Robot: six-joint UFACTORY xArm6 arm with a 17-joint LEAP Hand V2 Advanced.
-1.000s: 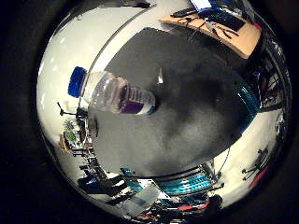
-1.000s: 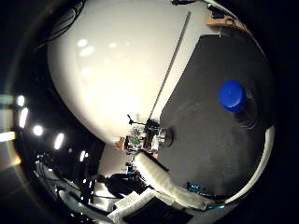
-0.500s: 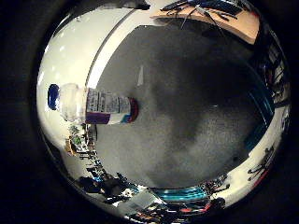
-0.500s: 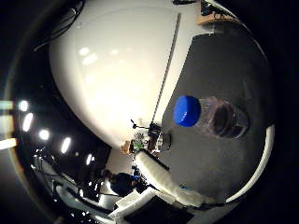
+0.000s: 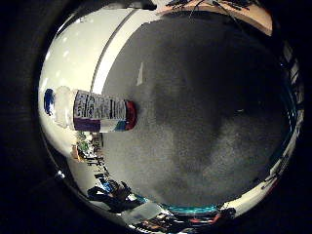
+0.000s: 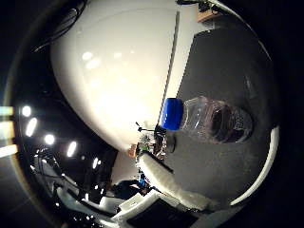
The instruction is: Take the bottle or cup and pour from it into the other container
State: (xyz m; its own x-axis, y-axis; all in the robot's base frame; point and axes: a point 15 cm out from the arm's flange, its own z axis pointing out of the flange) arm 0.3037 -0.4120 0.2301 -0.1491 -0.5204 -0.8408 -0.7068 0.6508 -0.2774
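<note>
While the hand's fingers cannot be told as spread or curled, the clear blue-capped bottle [image 6: 209, 119] stands on the dark mat [image 5: 204, 122] before the palm, probably light, thin-walled and slippery, best grasped round its labelled middle.

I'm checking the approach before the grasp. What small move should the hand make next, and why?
Probably keep closing in on the bottle until it sits squarely in front of the palm. It stands on the dark mat, blue cap still on, and lies off to one side in both palm views. Nothing is held yet, and a second, metallic container shows at the mat's edge.
</note>
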